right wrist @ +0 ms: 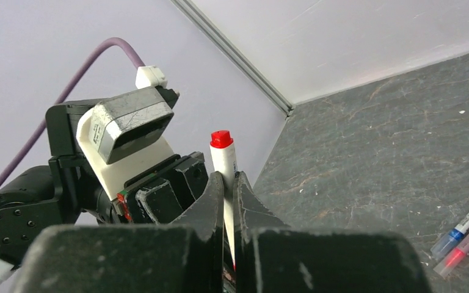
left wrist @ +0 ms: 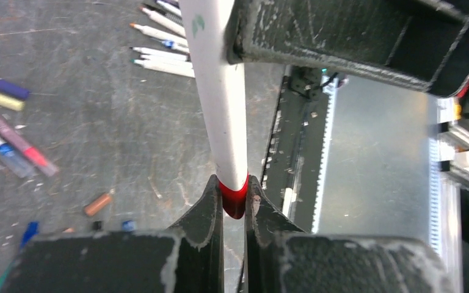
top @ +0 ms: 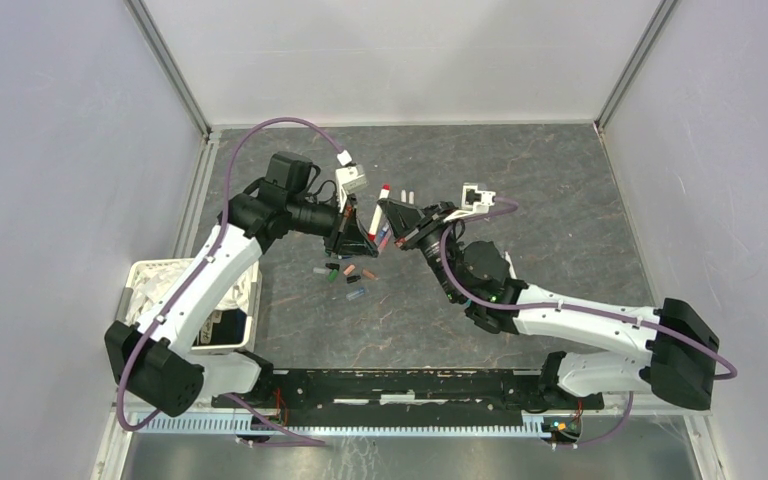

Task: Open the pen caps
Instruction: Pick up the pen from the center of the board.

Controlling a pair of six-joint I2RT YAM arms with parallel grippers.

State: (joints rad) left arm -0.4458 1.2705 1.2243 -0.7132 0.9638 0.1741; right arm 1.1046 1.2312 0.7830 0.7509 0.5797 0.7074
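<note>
Top external: held pen (top: pixel 376 214) clear of walls (top: pixel 60 200)

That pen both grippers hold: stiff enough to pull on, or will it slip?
Likely stiff: the pen runs straight between left gripper and right gripper. Smooth and round, it could slip or twist in the grip.

Honestly, nothing is coming through as actual readable text anywhere. The pen (left wrist: pixel 221 116) closest to the left wrist camera is showing a small green mark (left wrist: pixel 196 24) high on its white barrel, but it's looking like a smudge rather than letters. The pale sticker (right wrist: pixel 99 132) on the left arm's wrist camera (right wrist: pixel 135 122) is carrying print that's looking far too tiny to make out.
</note>
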